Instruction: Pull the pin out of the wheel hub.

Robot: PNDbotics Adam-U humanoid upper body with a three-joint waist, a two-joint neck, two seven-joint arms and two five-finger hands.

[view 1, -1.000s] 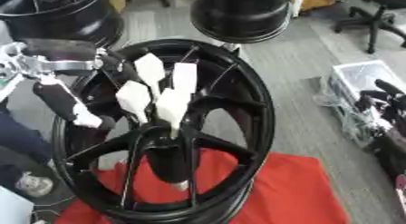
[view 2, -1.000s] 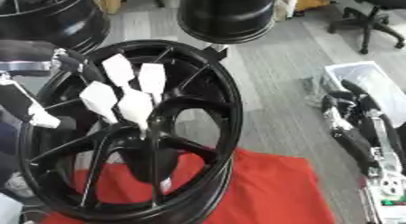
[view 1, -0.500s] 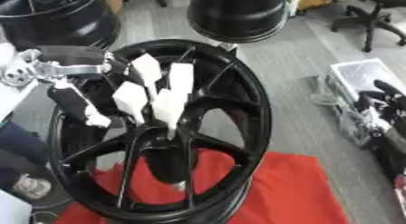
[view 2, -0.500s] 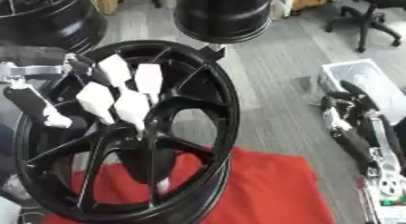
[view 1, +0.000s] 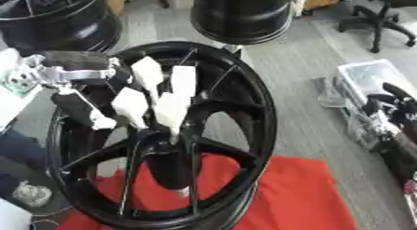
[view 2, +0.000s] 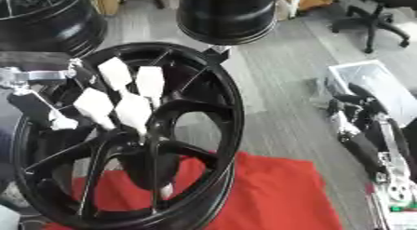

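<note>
Left hand at the hub

Left hand reaches over the wheel on the red cloth, fingers beside the white blocks bunched together at the hub; can't make out the pin. Right hand hangs off right, fingers can't tell.

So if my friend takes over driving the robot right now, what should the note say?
Left hand: its black and silver fingers are beside the white blocks at the middle of the black wheel, which stands on the red cloth.
Right hand: resting low at the right, idle.
The pin can't be made out, so I can't tell whether it is gripped or out yet.
Left: check the grip, then pull the pin straight out.
</note>
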